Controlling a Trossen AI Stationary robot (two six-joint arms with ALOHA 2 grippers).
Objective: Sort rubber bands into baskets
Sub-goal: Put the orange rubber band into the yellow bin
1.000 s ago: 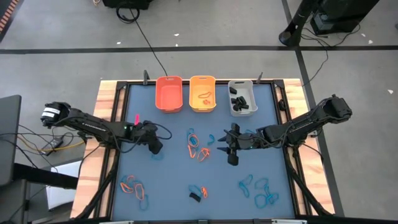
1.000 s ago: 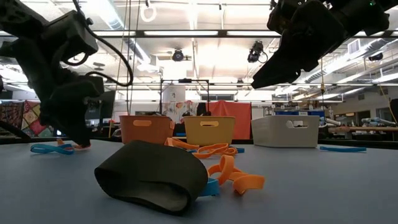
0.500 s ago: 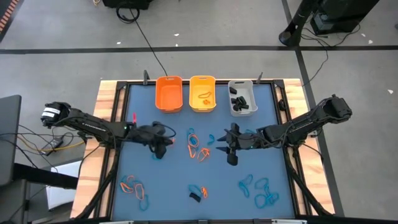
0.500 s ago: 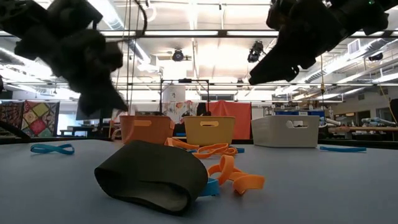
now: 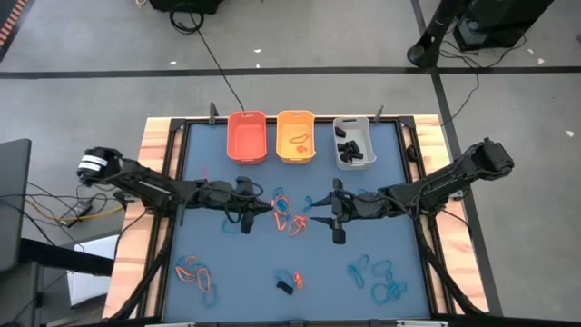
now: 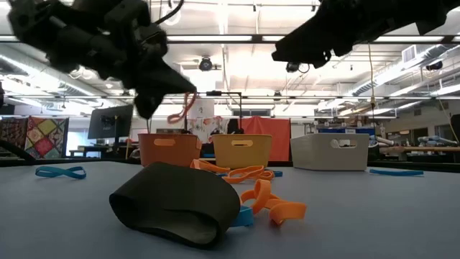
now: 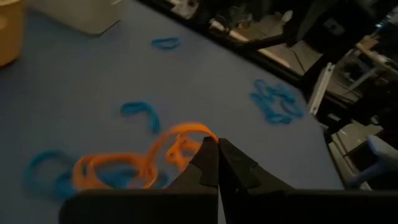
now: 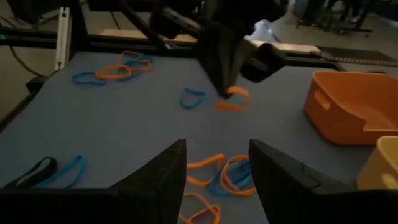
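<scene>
The left gripper (image 5: 257, 208) sits up off the table near the middle, fingers pinched together on an orange rubber band (image 7: 177, 142). In the low view that band (image 6: 184, 108) dangles from the fingertips well clear of the tabletop, and the right wrist view shows the same loop (image 8: 232, 99) hanging under the left arm's tip.

Just past those fingertips, toward the right arm, lies a tangle of orange and blue bands (image 5: 289, 214) on the mat. On the far side of the tangle the right gripper (image 5: 320, 213) hovers pointing back at the left one, its two fingers (image 8: 163, 176) spread wide apart and holding nothing.

Farther out from the left gripper, at the back edge of the table, the three baskets stand in a row: the orange basket (image 5: 246, 151) nearest to it, then the yellow-orange basket (image 5: 295, 154) with an orange band lying inside, then the grey-white basket (image 5: 354, 162) with a few chunky black bands in it.

Behind and below the left gripper, at the front left of the table, there's a little pile of orange and blue loops (image 5: 197, 274). A black band (image 5: 285, 288) lies with an orange and a blue one near the front middle, and a bunch of blue bands (image 5: 379, 278) lies front right, nearer the right arm. One lone blue loop (image 5: 231, 225) rests on the mat just beside the left gripper's wrist
</scene>
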